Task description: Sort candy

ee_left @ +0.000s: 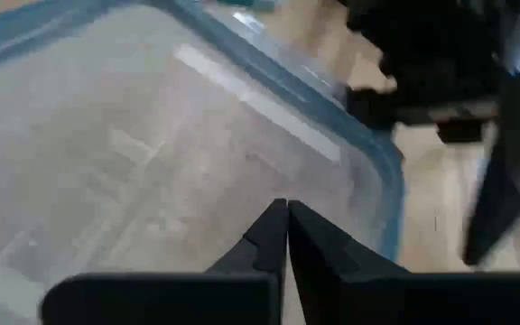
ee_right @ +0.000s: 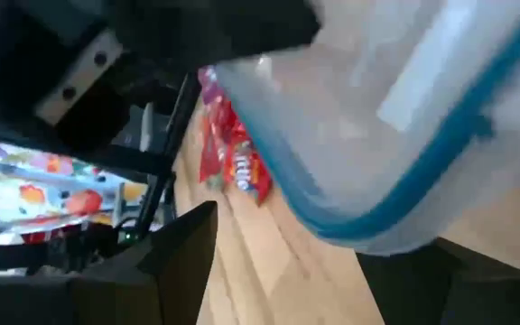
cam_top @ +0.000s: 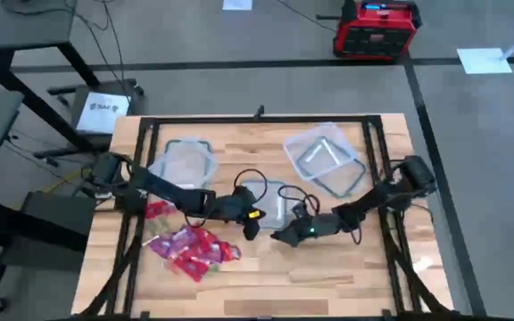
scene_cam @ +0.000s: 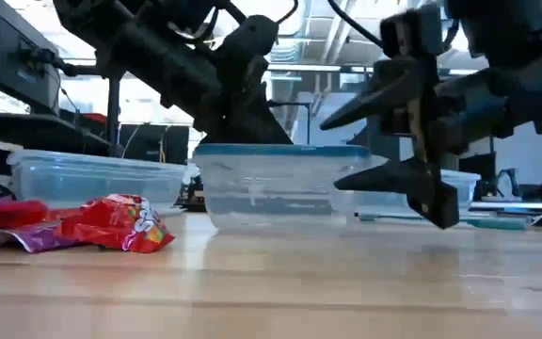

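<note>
Candy [cam_top: 190,250] lies heaped in one pile on the table's [cam_top: 328,272] left front; pieces too many to count. Three clear tubs: back-left [cam_top: 184,162], back-right [cam_top: 325,158], centre [cam_top: 270,201]. Left claw [ee_left: 287,236], pressed together, hangs over the centre tub; right claw [scene_cam: 420,141], spread, hovers beside it.

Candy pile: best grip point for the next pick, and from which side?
Probably from above, at the candy pile's loose edge toward the middle tub. The packets lie flat on the table, so pinch one packet's rim. The left gripper, fingers shut, is nearest.
</note>
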Controlling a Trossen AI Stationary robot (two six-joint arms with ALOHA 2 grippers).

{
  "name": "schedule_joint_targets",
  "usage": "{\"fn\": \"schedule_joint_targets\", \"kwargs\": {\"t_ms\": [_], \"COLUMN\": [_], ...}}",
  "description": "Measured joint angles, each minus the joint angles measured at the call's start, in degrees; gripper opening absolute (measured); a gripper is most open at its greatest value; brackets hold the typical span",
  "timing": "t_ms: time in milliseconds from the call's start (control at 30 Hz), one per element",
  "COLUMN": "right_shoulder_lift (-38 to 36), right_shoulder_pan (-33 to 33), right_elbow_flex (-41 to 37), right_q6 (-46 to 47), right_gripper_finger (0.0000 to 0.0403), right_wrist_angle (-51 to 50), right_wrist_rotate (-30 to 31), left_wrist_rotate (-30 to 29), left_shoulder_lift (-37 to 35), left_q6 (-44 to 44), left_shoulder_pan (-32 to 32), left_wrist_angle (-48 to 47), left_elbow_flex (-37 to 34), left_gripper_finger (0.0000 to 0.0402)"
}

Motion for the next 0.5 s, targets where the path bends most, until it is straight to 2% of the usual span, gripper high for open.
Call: {"fn": "schedule_joint_targets", "kwargs": {"t_ms": [333,500], "right_shoulder_lift": [-3.6,-3.6], "right_shoulder_pan": [0.9,1.9], "right_elbow_flex": [-2.6,-2.6], "right_q6": [-17.4,-30.6], "right_gripper_finger": [0.0240,0.0240], "right_wrist_angle": [-2.0,-1.3], "right_wrist_rotate": [3.2,6.6], "left_wrist_rotate": [0.6,-1.0], "left_shoulder_lift": [0.0,0.0], "left_q6": [0.1,0.4], "left_shoulder_pan": [1.0,1.8], "left_wrist_angle": [1.5,3.2], "left_elbow_flex": [0.0,0.0], "left_gripper_finger": [0.0000,0.0000]}}
